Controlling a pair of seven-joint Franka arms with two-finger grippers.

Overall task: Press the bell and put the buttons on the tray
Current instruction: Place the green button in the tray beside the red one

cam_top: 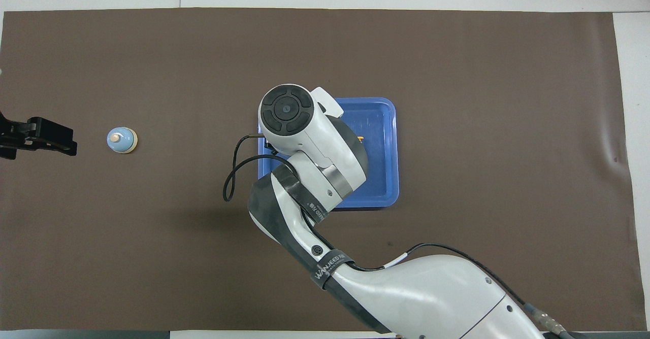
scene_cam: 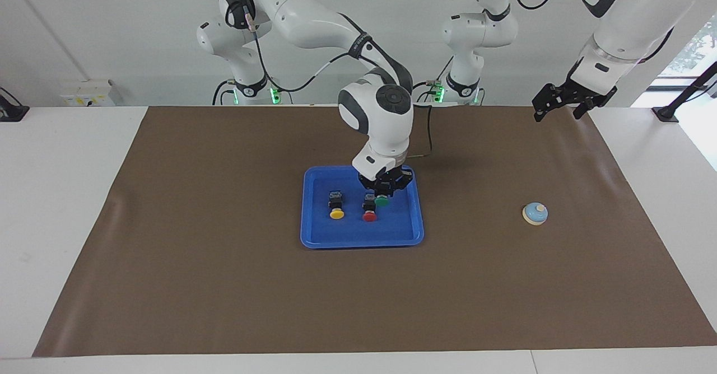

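Over the tray (scene_cam: 417, 234), beside the red button (scene_cam: 369, 215) toward the left arm's end, the right gripper (scene_cam: 382, 193) holds the green button (scene_cam: 382, 200) tightly, while the left gripper (scene_cam: 566, 103) waits open, well away from the bell (scene_cam: 535, 213).

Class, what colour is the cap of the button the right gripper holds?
Green, seen best in the facing view.

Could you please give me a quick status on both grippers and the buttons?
Right gripper shut on green button, over tray. Yellow button and red button in tray. Left gripper open, waiting; bell unobstructed.
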